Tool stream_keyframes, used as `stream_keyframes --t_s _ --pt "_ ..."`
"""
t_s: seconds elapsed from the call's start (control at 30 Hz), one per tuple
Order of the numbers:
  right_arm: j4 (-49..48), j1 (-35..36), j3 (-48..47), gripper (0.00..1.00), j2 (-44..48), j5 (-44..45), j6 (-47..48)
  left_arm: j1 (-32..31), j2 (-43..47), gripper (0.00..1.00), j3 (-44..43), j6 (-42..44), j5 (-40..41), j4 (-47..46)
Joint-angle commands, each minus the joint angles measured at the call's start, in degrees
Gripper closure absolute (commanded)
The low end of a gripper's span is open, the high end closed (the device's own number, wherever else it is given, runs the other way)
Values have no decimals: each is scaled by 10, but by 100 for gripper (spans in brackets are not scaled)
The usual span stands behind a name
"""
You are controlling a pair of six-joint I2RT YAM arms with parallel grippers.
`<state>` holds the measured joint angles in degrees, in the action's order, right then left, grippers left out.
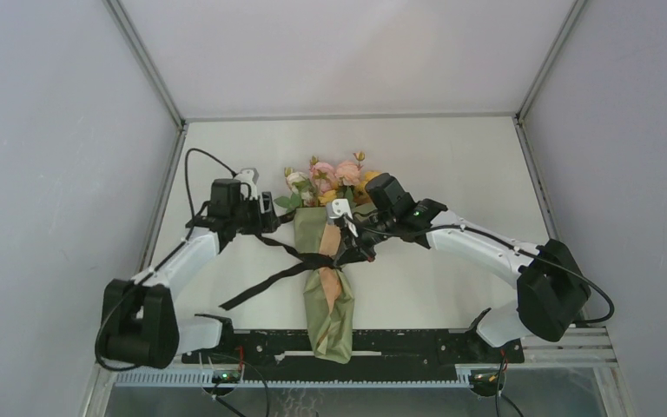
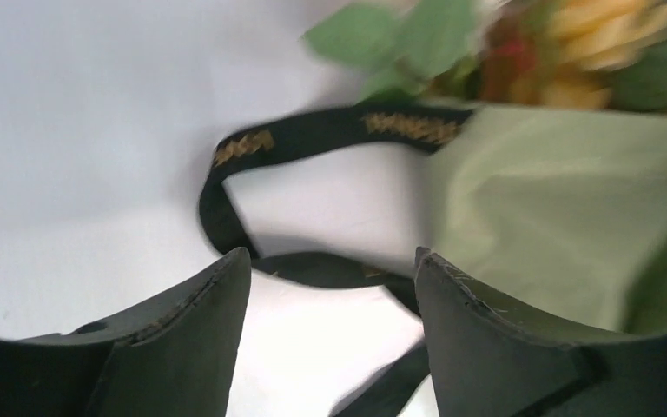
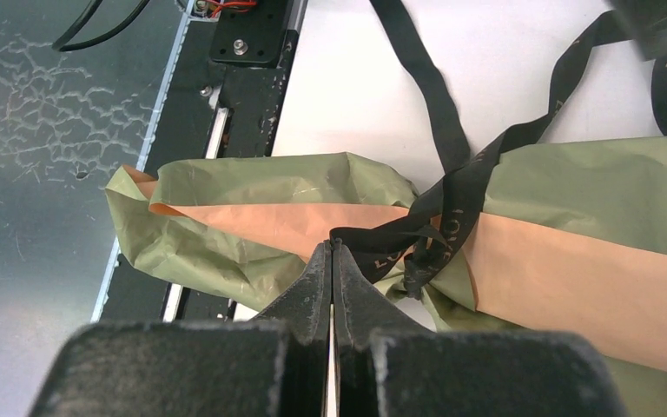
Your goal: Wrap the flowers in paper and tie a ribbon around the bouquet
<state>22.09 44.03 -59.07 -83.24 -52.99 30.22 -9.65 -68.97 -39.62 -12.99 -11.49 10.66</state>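
White table (image 1: 452, 165), pale plain walls (image 1: 52, 130) on three sides, grey corner struts (image 1: 146, 65), black rail (image 1: 399, 343) along near edge, soft even light.

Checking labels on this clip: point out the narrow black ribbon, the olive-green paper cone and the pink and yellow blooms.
narrow black ribbon (image 1: 260, 283), top view, loose tail left of cone
olive-green paper cone (image 1: 330, 323), top view, lower end
pink and yellow blooms (image 1: 347, 170), top view, pink bloom

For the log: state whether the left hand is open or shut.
Open. The left hand shows its fingers wide apart, gripping nothing; the ribbon lies beyond them.
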Motion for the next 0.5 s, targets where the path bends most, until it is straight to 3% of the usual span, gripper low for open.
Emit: stream_keyframes --t_s 0.0,0.3,0.47 --pt "-13 2 -7 100 7 -8 -2 16 -69 26 -66 64 110 130" --pt "-12 -3 -7 100 5 -15 11 34 -235 35 -218 114 141 256" --pt "-3 -4 -8 100 6 -20 13 33 -259 36 -218 119 122 241"
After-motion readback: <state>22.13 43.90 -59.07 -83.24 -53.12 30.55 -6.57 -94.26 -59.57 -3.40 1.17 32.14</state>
